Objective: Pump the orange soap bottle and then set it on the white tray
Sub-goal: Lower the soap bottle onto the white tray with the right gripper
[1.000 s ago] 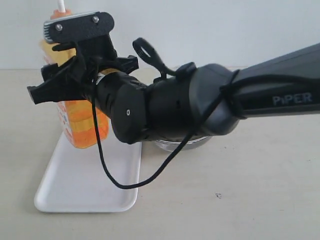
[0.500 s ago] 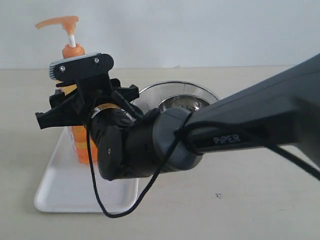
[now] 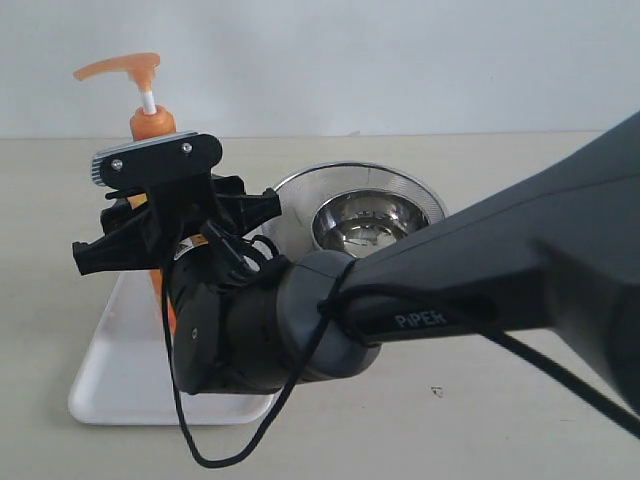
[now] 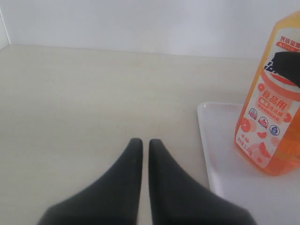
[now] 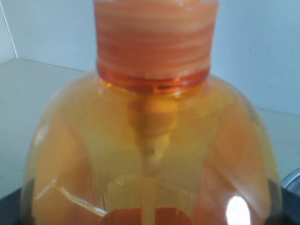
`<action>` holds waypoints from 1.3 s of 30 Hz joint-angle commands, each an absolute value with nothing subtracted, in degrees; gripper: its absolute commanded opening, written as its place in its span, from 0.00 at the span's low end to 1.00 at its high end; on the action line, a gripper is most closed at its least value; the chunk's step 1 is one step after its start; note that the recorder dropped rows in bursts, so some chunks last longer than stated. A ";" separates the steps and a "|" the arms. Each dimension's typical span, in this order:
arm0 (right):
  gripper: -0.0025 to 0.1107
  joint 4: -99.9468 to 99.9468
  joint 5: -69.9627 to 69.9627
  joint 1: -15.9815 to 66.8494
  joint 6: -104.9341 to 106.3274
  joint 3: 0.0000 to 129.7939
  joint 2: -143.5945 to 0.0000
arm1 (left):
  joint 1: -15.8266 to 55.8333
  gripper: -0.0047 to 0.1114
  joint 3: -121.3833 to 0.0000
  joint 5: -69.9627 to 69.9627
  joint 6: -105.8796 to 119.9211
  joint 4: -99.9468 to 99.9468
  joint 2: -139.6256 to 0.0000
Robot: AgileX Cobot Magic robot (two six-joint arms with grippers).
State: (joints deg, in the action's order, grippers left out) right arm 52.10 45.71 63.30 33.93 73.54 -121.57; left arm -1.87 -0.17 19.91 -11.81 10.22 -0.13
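The orange soap bottle (image 3: 152,125) stands upright over the far end of the white tray (image 3: 110,380), its pump head raised and pointing left. My right gripper (image 3: 175,228) is shut on the bottle's upper body, which fills the right wrist view (image 5: 150,140). In the left wrist view the bottle (image 4: 269,122) has its base down at the tray (image 4: 220,154); I cannot tell whether it touches. A black finger shows at its shoulder. My left gripper (image 4: 142,143) is shut and empty, low over the bare table beside the tray.
A round steel strainer bowl (image 3: 365,215) sits just right of the tray, behind the right arm. The arm's thick black body and a loose cable hang over the tray's near right corner. A pale wall stands behind the table.
The right arm has come down with the bottle, bringing it from high above the tray to its surface. The pump head is now in view.
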 commanded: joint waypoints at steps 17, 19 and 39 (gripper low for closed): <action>0.71 52.37 44.72 63.46 34.45 74.39 -120.61 | -1.87 0.08 0.00 19.52 -12.29 10.31 0.00; 0.73 53.57 44.72 63.46 34.85 74.39 -120.61 | -1.87 0.08 0.00 19.52 -12.29 10.31 0.00; 0.73 55.82 44.63 63.46 36.38 74.39 -120.51 | -1.87 0.08 0.00 19.52 -12.29 10.31 0.00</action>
